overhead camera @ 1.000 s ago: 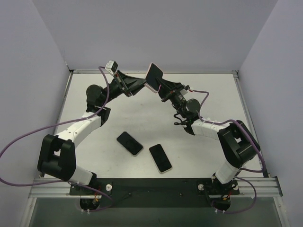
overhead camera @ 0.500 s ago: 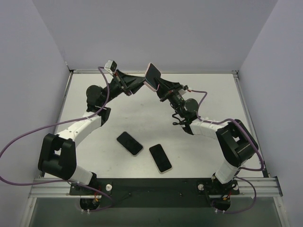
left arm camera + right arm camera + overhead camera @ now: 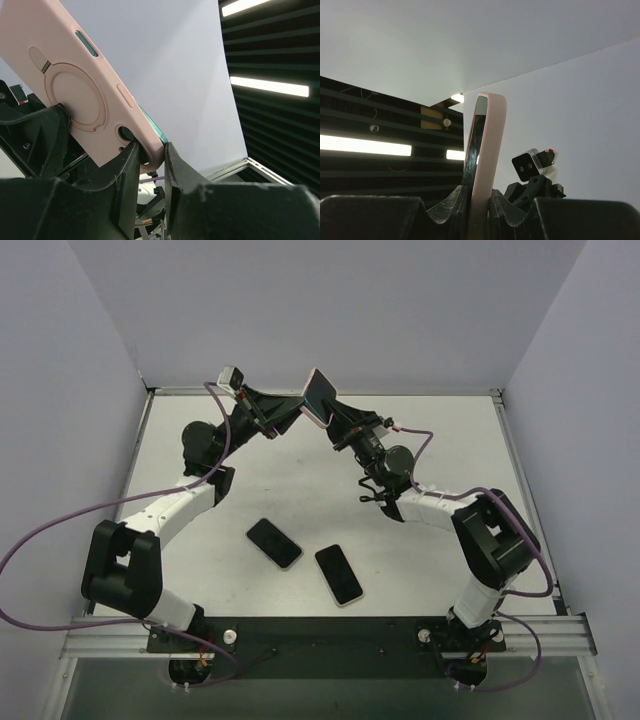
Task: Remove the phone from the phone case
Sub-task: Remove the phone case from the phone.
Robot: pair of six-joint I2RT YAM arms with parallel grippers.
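**A:** Where is the phone case (image 3: pixel 318 397)?

**B:** It is up off the table (image 3: pixel 290 485), at 12 o'clock in the top view, between the two arms. It is pink and tilted.

**A:** And the phone (image 3: pixel 472 147)?

**B:** It sits inside the case. The right wrist camera sees the pair edge-on, with the dark glass on the 9 o'clock side and the pink shell on the 3 o'clock side.

**A:** What is the left gripper (image 3: pixel 151 152) doing?

**B:** Its two fingers are pinched onto the lower corner of the case, right by a small round opening in the back. In the top view that arm reaches the case from 9 o'clock.

**A:** And the right gripper (image 3: pixel 479 200)?

**B:** Its fingers are clamped on the bottom edge of the case, which stands nearly upright between them. From above, that arm comes in from about 4 o'clock. In the left wrist view its black body touches the back of the case at 8 o'clock, beside the moulded ring.

**A:** Is anything else on the table?

**B:** Two handsets lie flat with their screens up. The dark handset (image 3: pixel 274 542) is near 7 o'clock of the table's middle. The second handset (image 3: pixel 339 574) is near it, toward 6 o'clock, and the two do not touch. Both lie well apart from the raised case.
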